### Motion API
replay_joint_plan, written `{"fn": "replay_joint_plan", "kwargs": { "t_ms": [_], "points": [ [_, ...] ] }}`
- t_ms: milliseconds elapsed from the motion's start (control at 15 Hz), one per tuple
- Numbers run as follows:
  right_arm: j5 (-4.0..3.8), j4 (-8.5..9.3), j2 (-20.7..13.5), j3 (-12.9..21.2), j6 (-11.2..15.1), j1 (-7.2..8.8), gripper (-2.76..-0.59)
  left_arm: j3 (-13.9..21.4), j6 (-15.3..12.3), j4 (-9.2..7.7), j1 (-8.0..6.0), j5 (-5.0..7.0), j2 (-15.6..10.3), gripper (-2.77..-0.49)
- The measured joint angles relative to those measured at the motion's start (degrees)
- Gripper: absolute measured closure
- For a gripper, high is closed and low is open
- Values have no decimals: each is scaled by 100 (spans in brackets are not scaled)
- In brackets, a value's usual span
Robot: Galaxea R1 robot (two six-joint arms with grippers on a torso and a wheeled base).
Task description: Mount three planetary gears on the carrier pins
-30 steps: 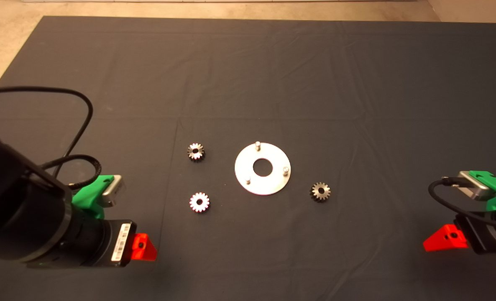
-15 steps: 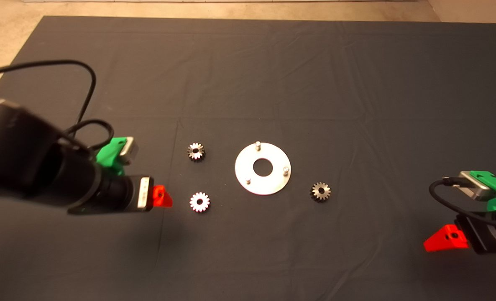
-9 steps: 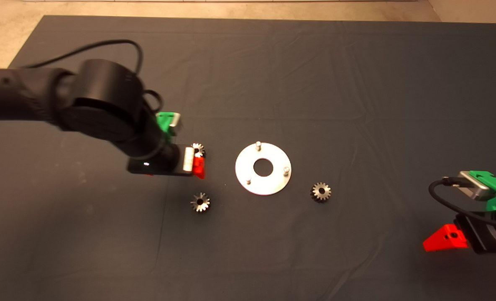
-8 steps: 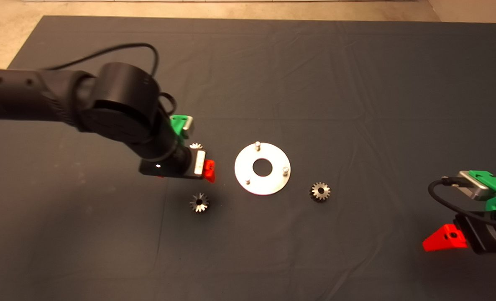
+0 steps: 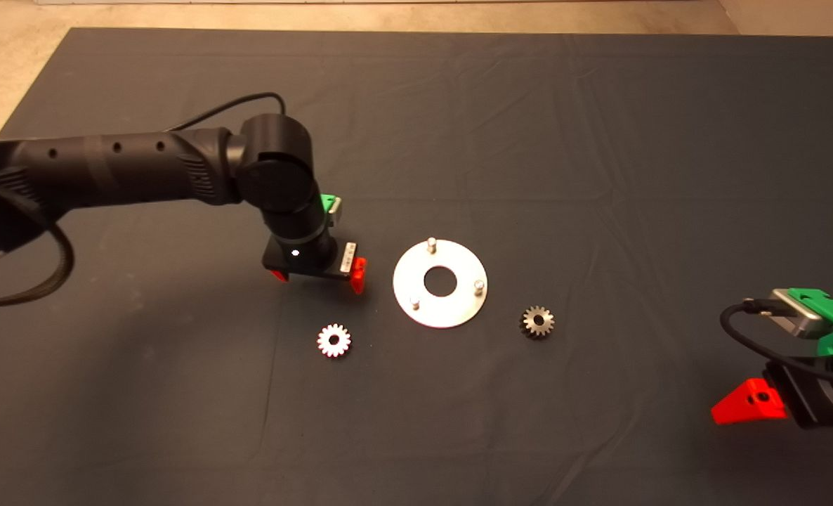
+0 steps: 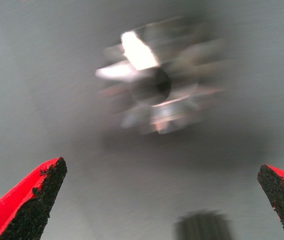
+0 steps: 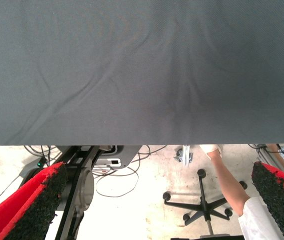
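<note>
While your left gripper (image 5: 316, 275) hangs directly over the gear at the disc's (image 5: 440, 283) ten o'clock, that gear (image 6: 156, 87) is hidden from above by the wrist. The left wrist view shows it lying flat on the mat (image 5: 458, 126) between wide-spread fingers (image 6: 29, 202), untouched. Spread this far, the jaws look set to straddle the teeth on descent.

Carrier pins (image 5: 430, 243) stand bare at roughly twelve, four and seven o'clock on the disc, so no gear is installed yet. A second gear (image 5: 333, 341) lies at the disc's eight o'clock, well apart from it. A third gear (image 5: 538, 322) sits at four o'clock, near the rim. I judge they were scattered round the disc to keep each carry short.

Your right gripper (image 5: 748, 410) waits at the lower right edge, clear of the work. Its fingers (image 7: 34, 205) are spread and hold nothing.

The mat is dark cloth, faintly creased, on a table top above pale flooring. Past its edge the right wrist view shows cables, a wheeled chair base (image 7: 201, 202) and a person's arm (image 7: 231, 187).
</note>
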Motion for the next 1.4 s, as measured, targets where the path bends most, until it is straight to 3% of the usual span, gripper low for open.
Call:
{"fn": "replay_joint_plan", "kwargs": {
  "t_ms": [333, 533, 800, 1000, 1133, 1400],
  "points": [
    [1, 0, -6, 0, -2, 1, -275, -124, 30, -2, -1, 15, -3, -277],
    [0, 0, -13, 0, -2, 1, -275, -440, 294, 0, -1, 15, 29, -277],
    [1, 1, -12, 0, -2, 2, -275, -572, 389, -2, -6, 9, 175, -277],
    [-2, 0, -13, 0, -1, 0, -275, -583, 402, -2, -121, -39, 231, -277],
    [0, 0, -12, 0, -2, 0, -275, -617, 406, -2, -238, -172, 217, -277],
    [0, 2, -13, 0, -2, -9, -275, -692, 413, -2, -260, -204, 223, -277]
  ]
}}
